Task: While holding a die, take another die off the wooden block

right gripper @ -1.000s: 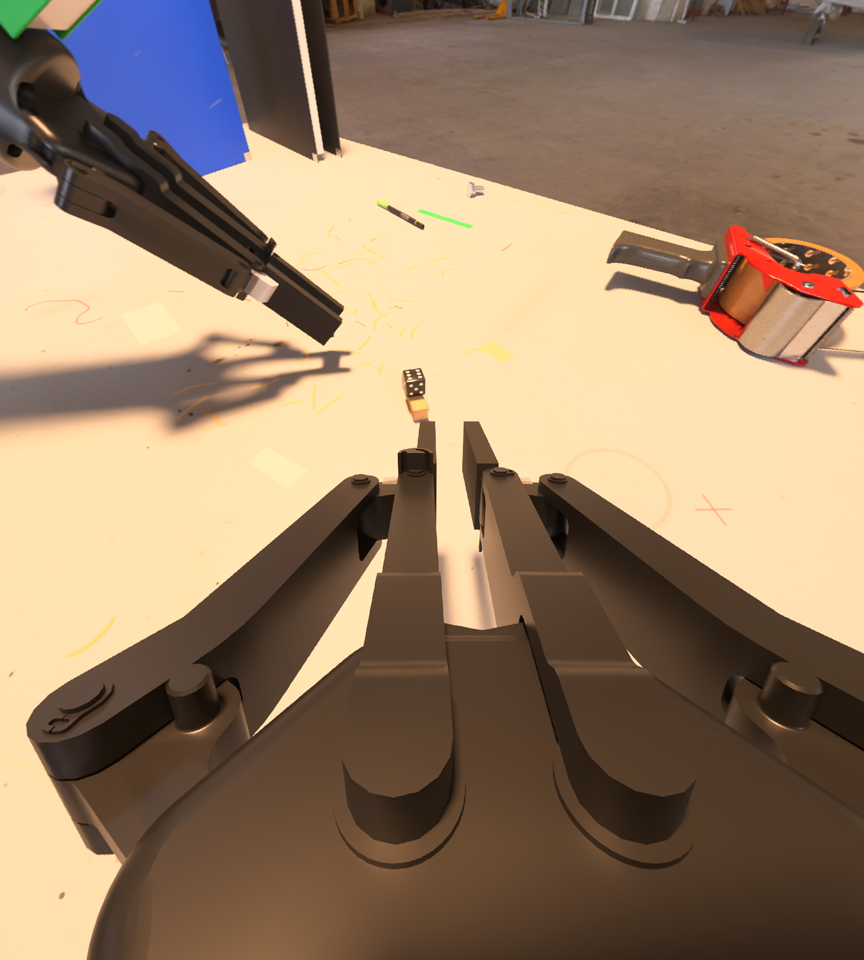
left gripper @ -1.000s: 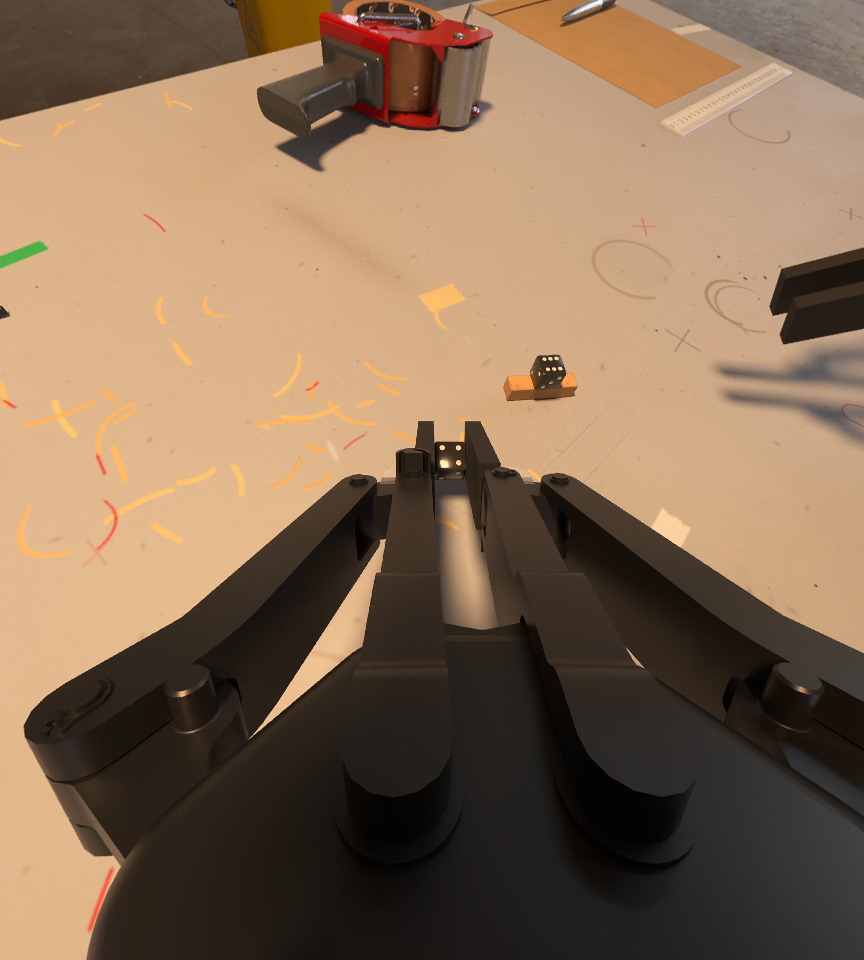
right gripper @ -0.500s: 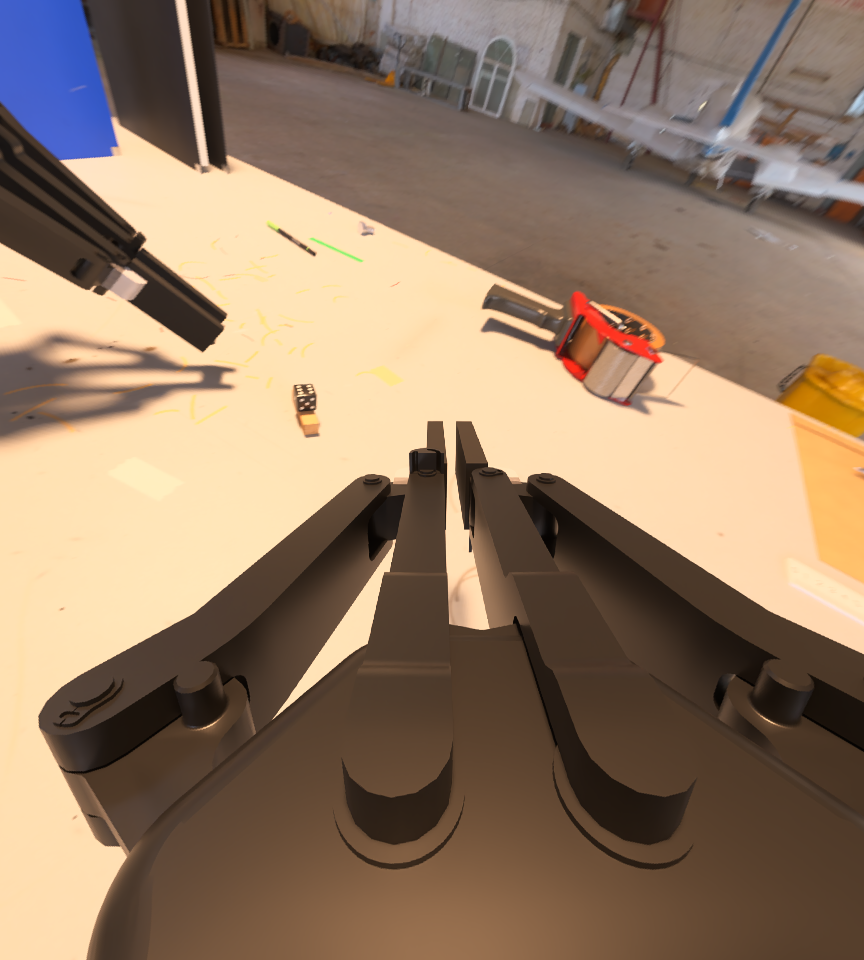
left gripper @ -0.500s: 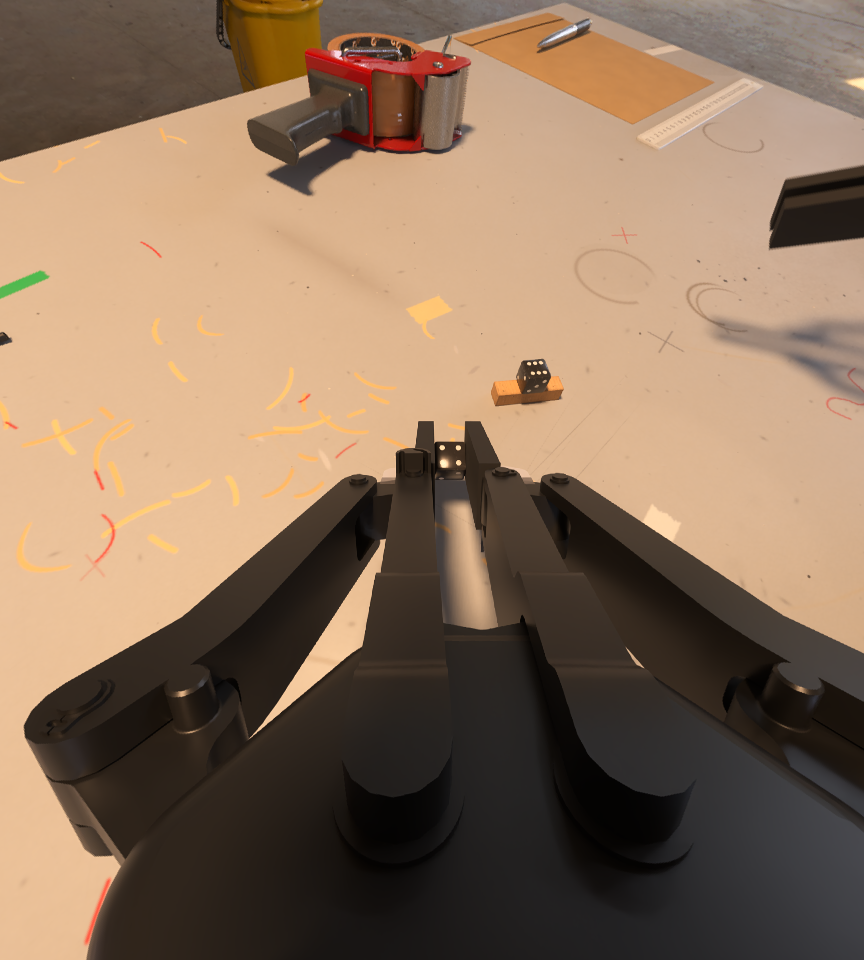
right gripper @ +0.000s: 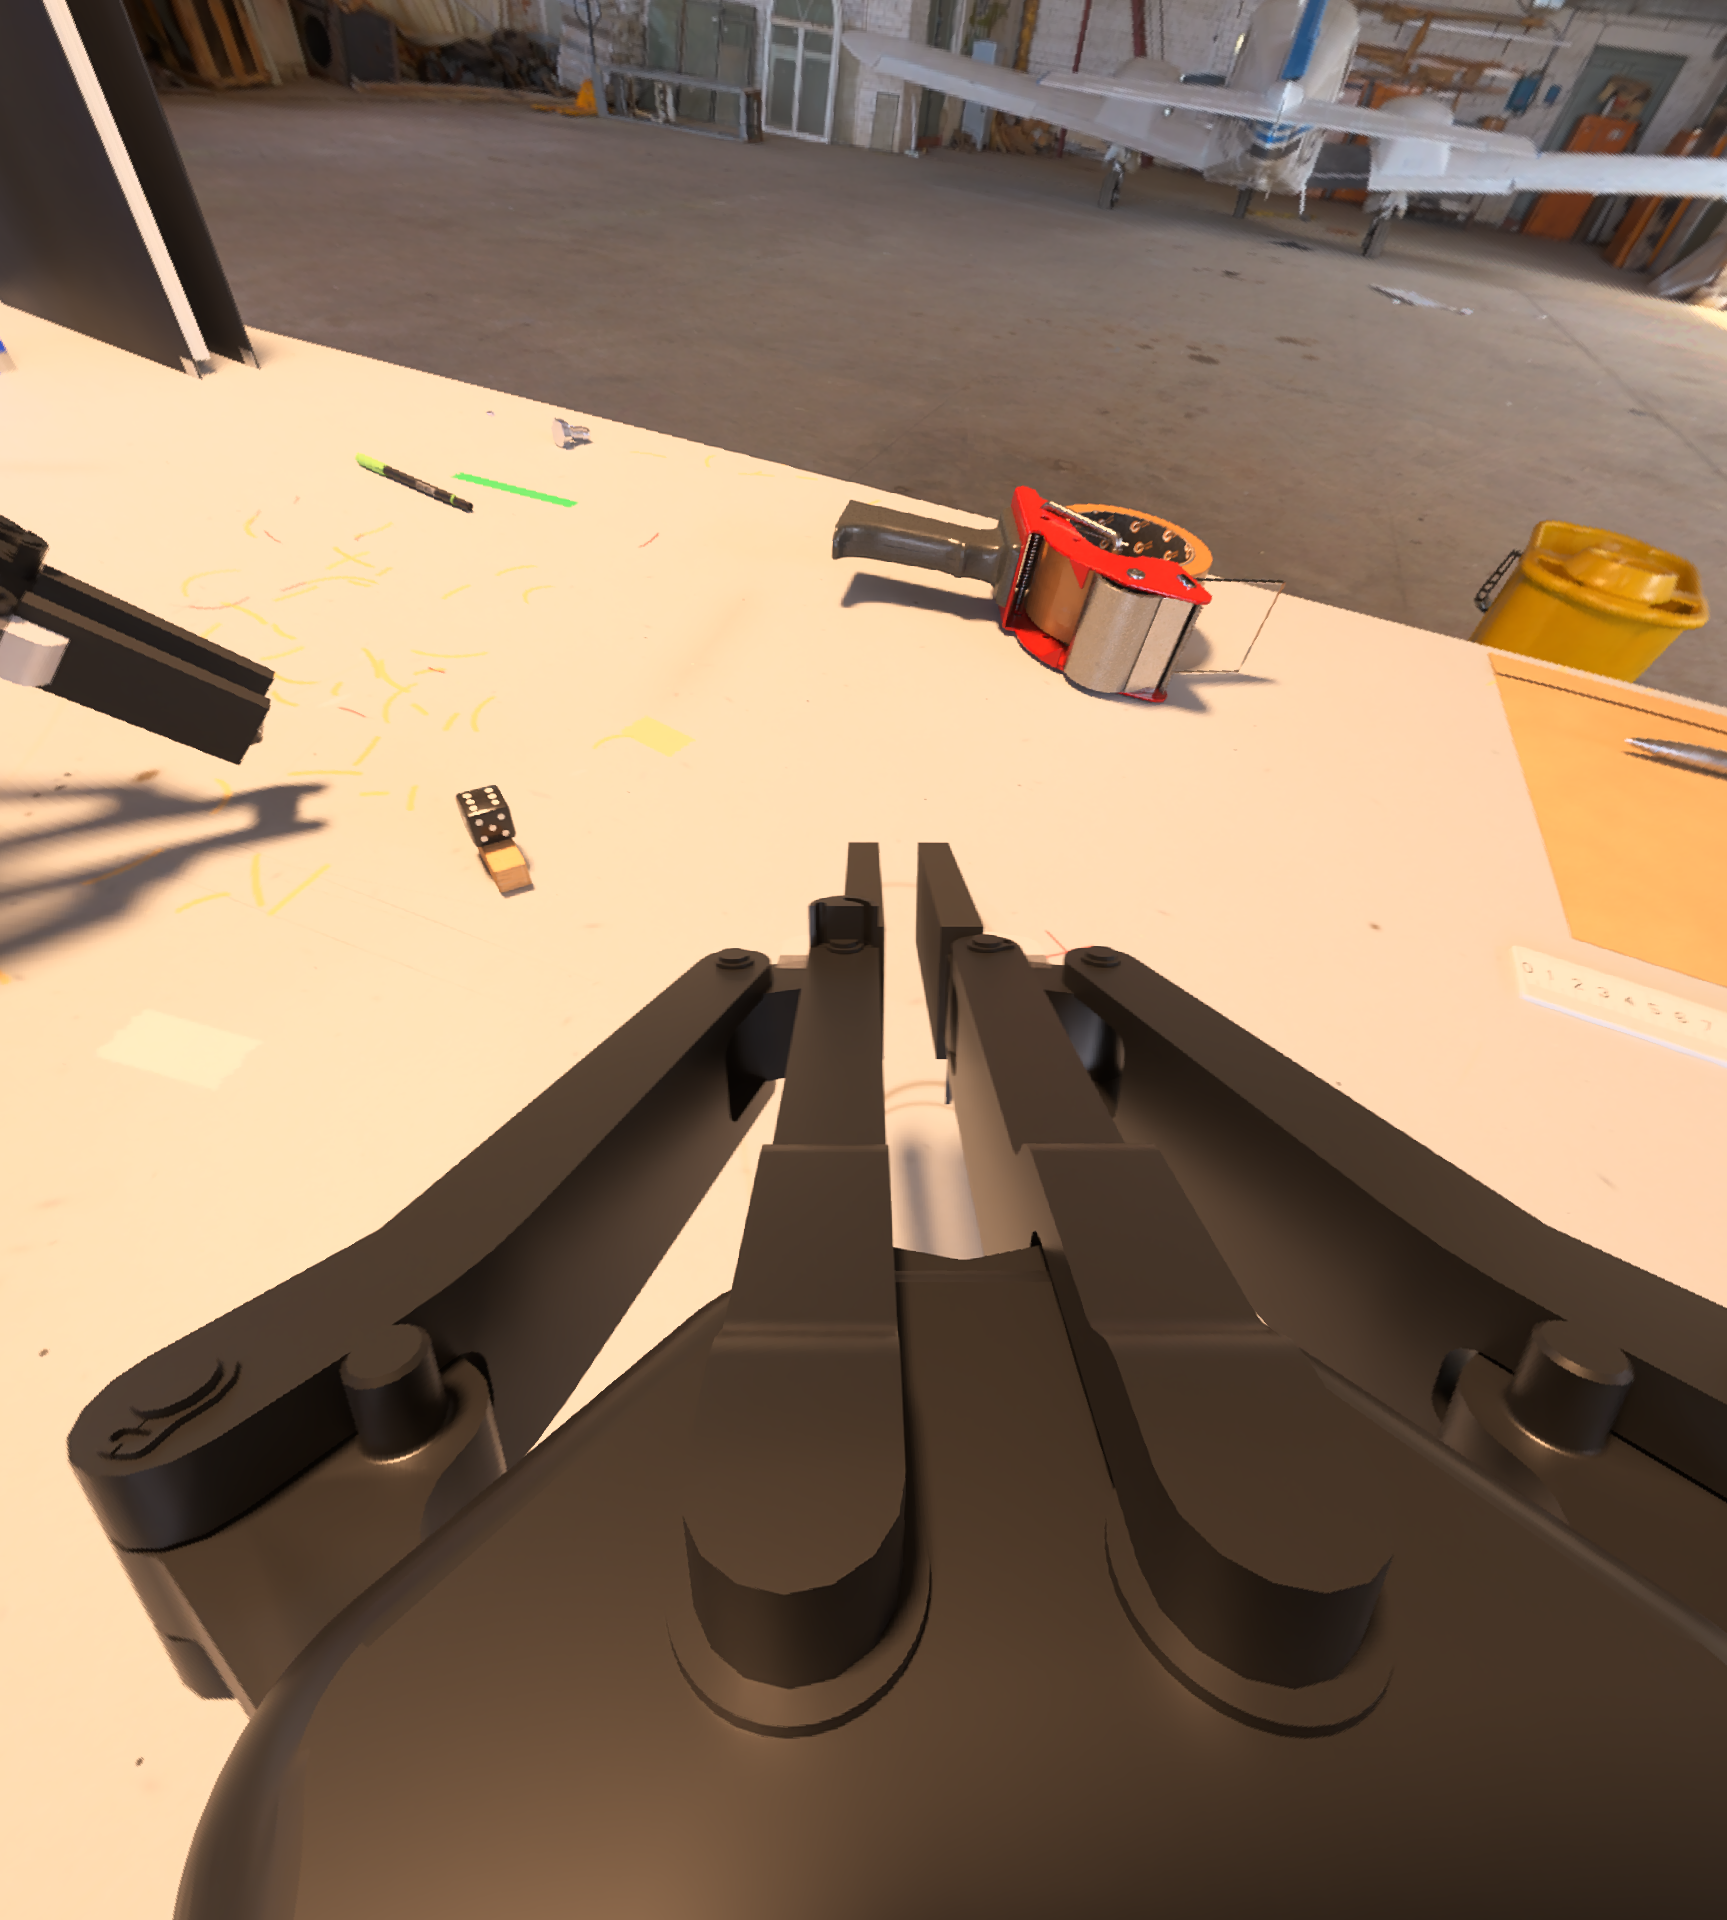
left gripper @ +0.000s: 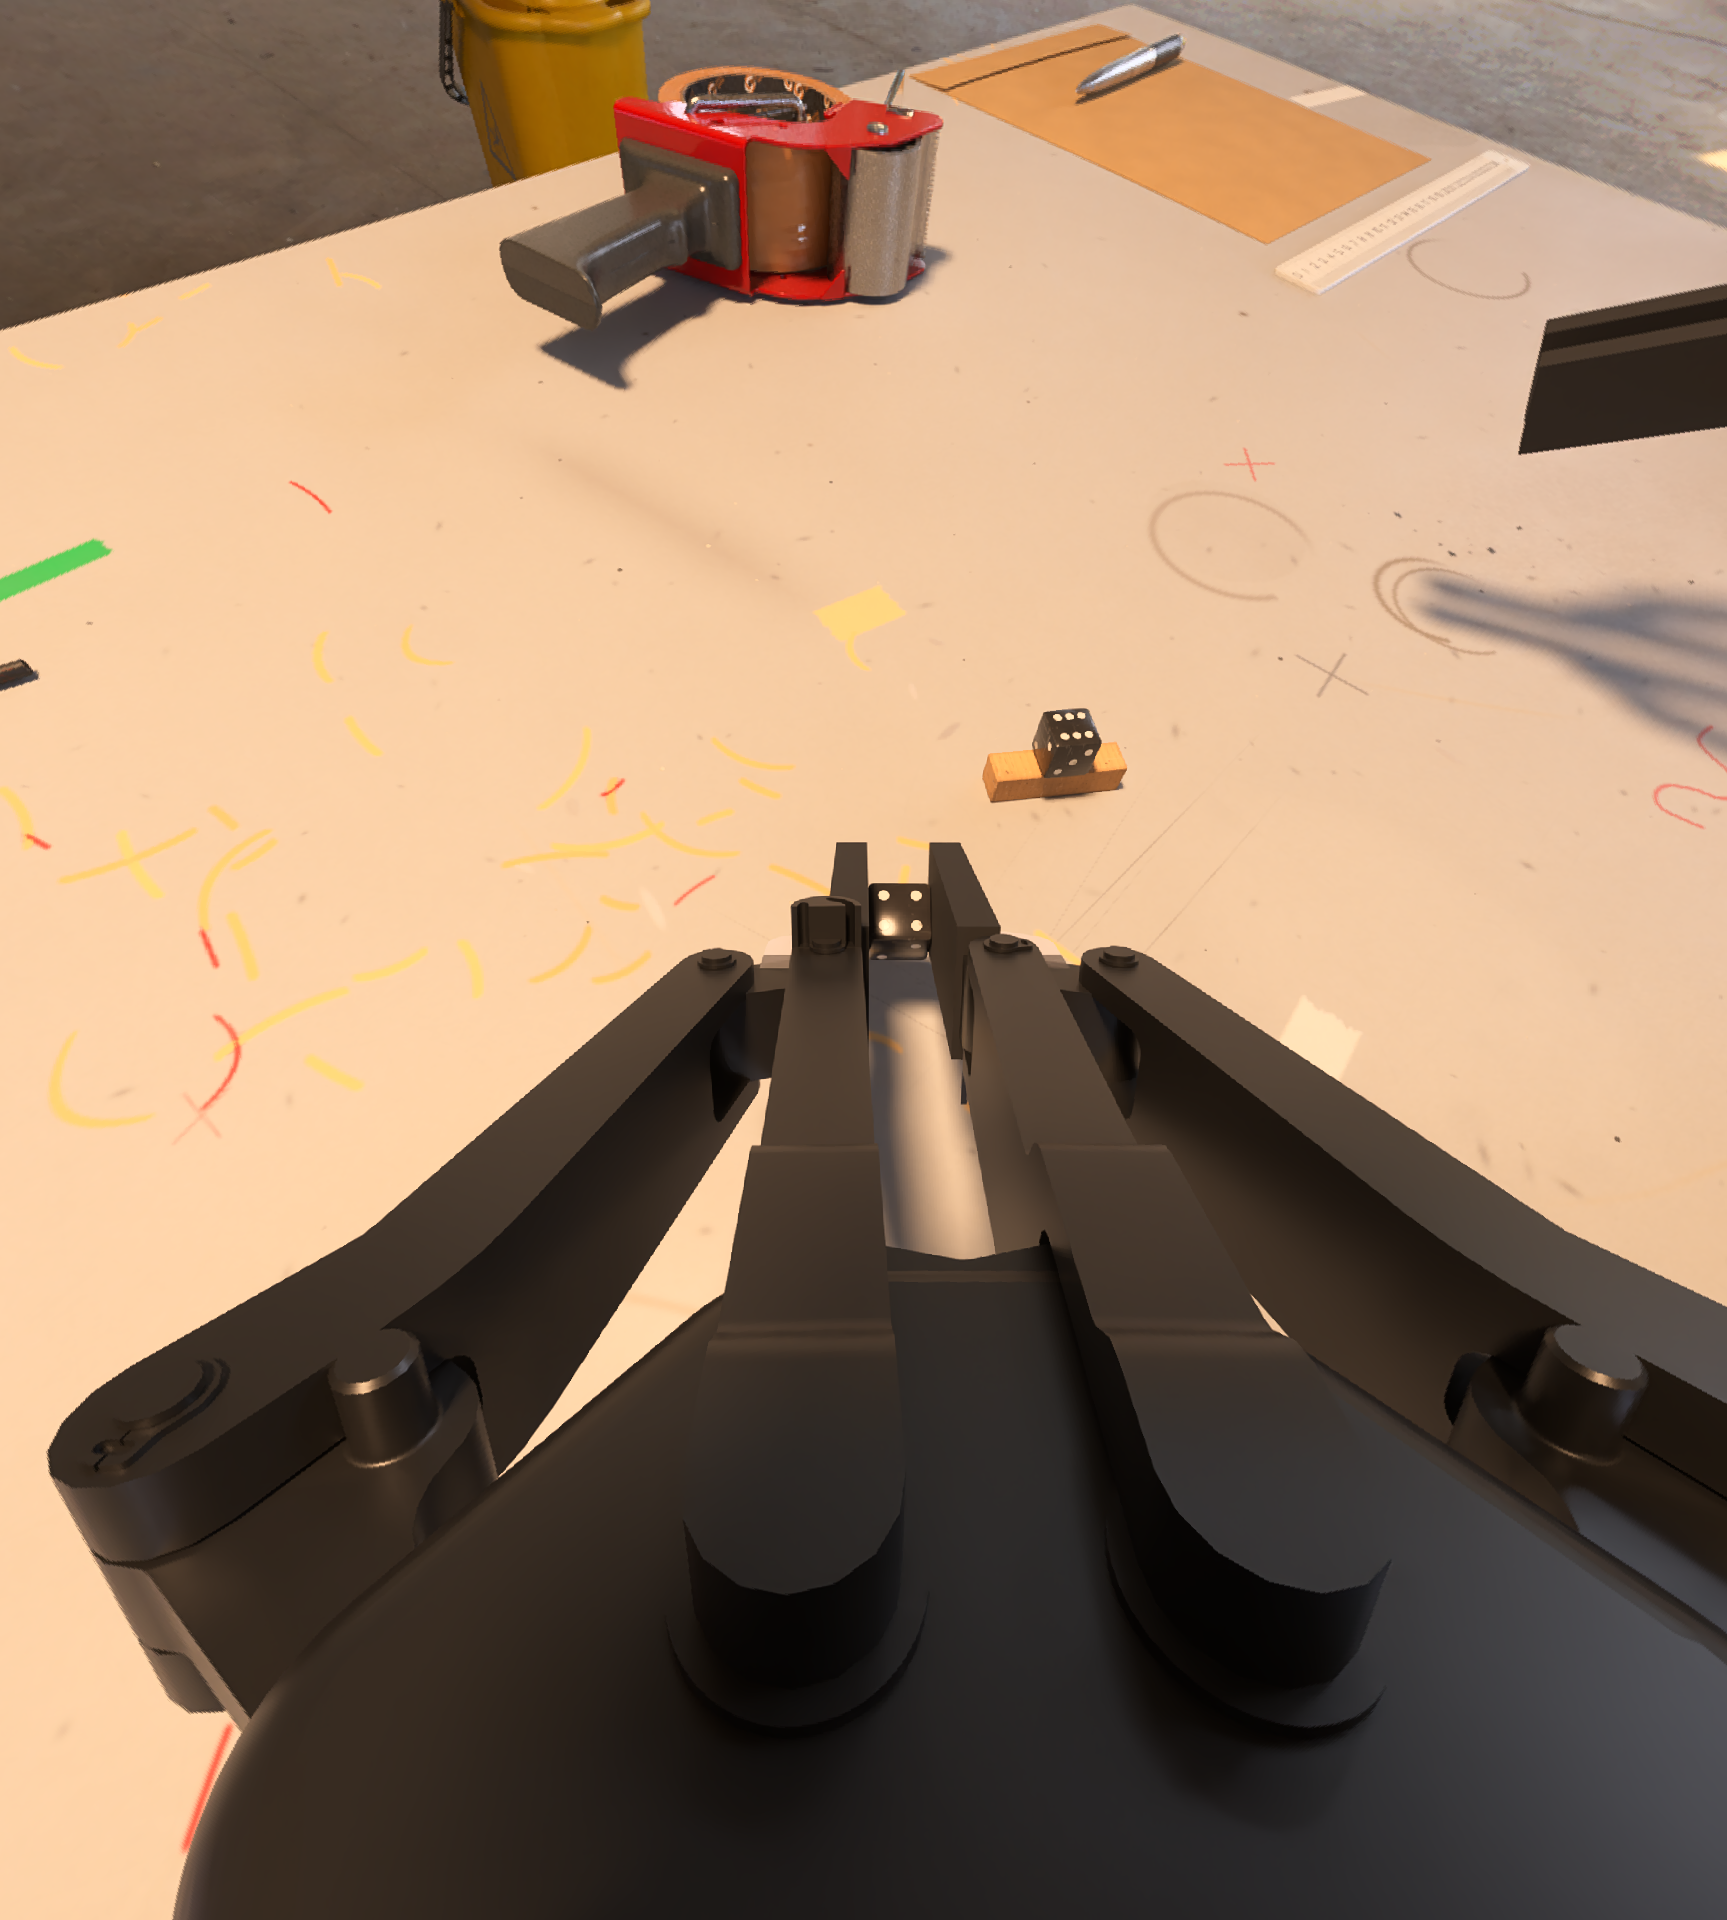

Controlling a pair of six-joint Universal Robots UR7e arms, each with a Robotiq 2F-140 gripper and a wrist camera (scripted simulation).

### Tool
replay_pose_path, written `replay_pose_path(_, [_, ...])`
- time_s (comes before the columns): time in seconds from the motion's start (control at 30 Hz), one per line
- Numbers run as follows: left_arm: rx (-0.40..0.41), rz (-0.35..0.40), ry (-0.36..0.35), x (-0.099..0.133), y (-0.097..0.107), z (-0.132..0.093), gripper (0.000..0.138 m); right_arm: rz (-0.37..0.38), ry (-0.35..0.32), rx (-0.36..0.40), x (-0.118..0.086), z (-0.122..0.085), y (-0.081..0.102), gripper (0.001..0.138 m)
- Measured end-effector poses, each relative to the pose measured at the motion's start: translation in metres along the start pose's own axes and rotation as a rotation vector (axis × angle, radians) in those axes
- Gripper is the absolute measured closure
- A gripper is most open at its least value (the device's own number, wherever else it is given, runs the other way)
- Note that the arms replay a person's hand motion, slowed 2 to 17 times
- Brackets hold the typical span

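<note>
In the left wrist view my left gripper (left gripper: 898, 868) is shut on a black die (left gripper: 898, 912), held above the table. A second black die (left gripper: 1067, 740) sits on a small wooden block (left gripper: 1015, 779) ahead and slightly right of it. In the right wrist view the same die (right gripper: 487, 812) and block (right gripper: 510, 871) lie ahead to the left. My right gripper (right gripper: 898, 868) is shut to a thin slit with nothing in it, well right of the block. It also shows at the right edge of the left wrist view (left gripper: 1669, 374), and the left gripper shows in the right wrist view (right gripper: 152, 691).
A red tape dispenser (left gripper: 776, 187) lies at the far side, with a yellow bin (left gripper: 547, 73) beyond the table edge. A brown pad (right gripper: 1690, 831) with a pen (right gripper: 1721, 767) and a ruler (left gripper: 1399, 223) are at the right. A marker (right gripper: 412, 483) lies far left.
The right gripper has swung to the right and away from the block, so the die and block slid left in its view. The left gripper kept its die and drew back slightly.
</note>
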State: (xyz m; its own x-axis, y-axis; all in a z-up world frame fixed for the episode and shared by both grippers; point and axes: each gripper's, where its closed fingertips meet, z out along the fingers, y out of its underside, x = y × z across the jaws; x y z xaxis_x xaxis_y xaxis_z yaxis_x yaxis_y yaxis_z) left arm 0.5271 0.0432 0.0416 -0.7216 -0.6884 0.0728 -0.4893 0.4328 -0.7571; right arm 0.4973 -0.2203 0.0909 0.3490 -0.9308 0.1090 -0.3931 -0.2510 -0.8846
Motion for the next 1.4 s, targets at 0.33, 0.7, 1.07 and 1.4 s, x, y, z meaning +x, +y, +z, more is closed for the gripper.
replay_pose_path(0.33, [0.009, -0.018, -0.003, -0.003, 0.000, -0.003, 0.123, 0.027, -0.015, -0.047, -0.006, 0.008, 0.009, 0.137])
replay_pose_path(0.7, [0.005, -0.013, -0.006, -0.002, 0.001, -0.003, 0.123, -0.039, 0.001, -0.149, -0.013, 0.020, 0.030, 0.127])
replay_pose_path(1.07, [0.010, -0.013, -0.004, -0.001, 0.000, -0.003, 0.123, -0.083, 0.050, -0.198, -0.011, 0.026, 0.040, 0.119])
replay_pose_path(1.4, [0.010, -0.005, 0.003, 0.003, 0.000, -0.002, 0.123, -0.069, -0.022, -0.177, -0.027, 0.027, 0.036, 0.109])
